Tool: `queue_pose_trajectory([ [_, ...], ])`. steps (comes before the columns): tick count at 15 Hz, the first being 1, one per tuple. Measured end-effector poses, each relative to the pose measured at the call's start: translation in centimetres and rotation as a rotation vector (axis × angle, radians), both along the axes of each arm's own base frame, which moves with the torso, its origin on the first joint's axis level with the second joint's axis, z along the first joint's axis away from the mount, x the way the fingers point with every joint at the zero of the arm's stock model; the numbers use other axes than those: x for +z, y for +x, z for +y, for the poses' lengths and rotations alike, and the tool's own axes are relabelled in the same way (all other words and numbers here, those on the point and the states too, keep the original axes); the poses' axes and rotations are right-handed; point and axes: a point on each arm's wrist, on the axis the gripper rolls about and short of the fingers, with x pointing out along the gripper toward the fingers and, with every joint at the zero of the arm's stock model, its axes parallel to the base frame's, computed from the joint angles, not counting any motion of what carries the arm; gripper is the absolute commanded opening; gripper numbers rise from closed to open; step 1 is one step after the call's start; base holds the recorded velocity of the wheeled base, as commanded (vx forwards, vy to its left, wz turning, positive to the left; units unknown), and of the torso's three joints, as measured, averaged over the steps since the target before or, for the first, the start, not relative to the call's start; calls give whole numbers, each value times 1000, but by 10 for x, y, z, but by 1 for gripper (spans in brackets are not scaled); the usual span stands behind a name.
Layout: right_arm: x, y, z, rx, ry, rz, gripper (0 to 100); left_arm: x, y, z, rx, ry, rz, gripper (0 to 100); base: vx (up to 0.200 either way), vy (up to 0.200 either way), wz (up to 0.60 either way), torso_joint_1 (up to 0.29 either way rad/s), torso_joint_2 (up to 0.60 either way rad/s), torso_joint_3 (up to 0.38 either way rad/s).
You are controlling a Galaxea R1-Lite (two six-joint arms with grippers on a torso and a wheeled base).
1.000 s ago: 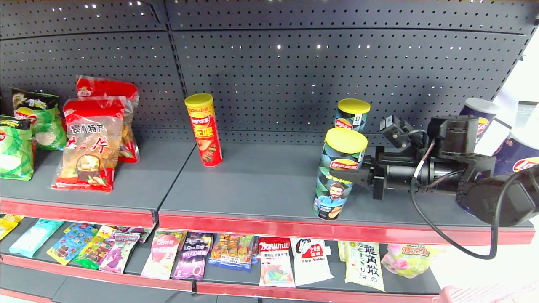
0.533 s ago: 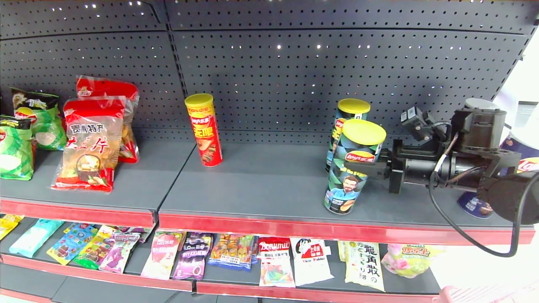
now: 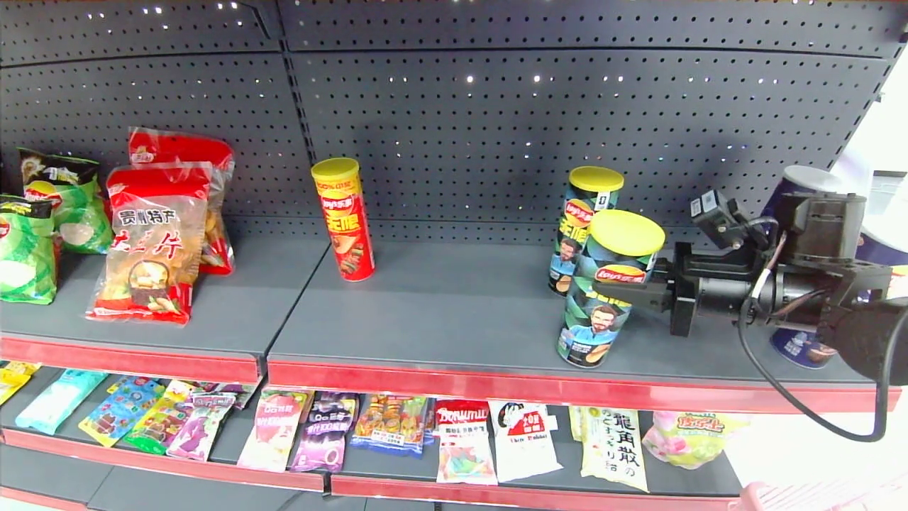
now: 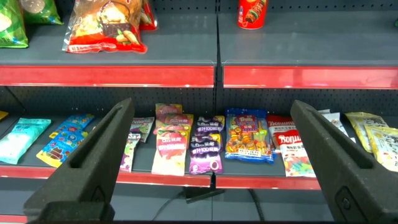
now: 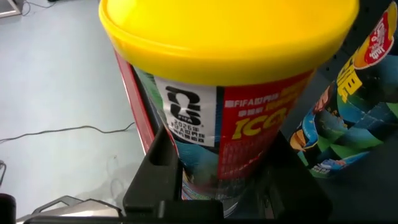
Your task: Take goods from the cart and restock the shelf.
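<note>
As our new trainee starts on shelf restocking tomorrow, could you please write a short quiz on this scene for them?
1. True or false: the left gripper has its jaws shut on a snack bag.
2. The can in the right gripper has a lid that is: A red, B yellow, C white.
3. How many other yellow-lidded cans stand on the upper shelf?
Key: 1 false, the jaws are open and empty. 2 B. 3 two: the red can and the patterned can behind the held one.
</note>
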Motion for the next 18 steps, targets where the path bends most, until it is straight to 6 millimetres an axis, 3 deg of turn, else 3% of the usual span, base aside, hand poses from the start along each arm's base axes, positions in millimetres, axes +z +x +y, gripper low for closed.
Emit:
queue_pose_trajectory([
  [18,-8,-4,3,25,-6,22,0,0,0,0,0,0,0,100,0,0,0,0,0,0],
])
